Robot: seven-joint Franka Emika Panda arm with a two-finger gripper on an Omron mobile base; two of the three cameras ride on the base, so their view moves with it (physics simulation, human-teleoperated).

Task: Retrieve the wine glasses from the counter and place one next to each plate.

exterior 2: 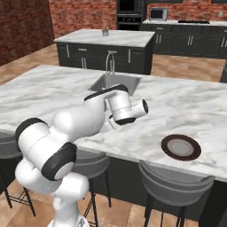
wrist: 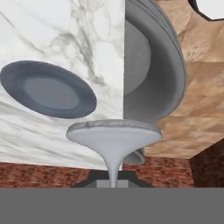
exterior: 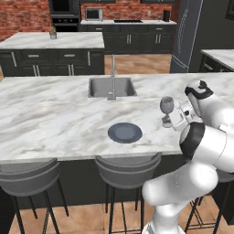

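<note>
One wine glass [exterior: 167, 108] rides upright in the gripper [exterior: 176, 119], clamped at its stem above the desk [exterior: 55, 114] right of the blue-grey plate [exterior: 124, 132], not yet set down; the brown-rimmed plate [exterior 2: 181, 147] has no glass.

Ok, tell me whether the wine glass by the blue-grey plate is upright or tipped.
Upright: the wine glass has its bowl directly above its foot, beside the blue-grey plate.

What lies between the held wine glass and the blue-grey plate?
Bare marble only, in the left base view: the wine glass in the hand stands right of the plate.
</note>
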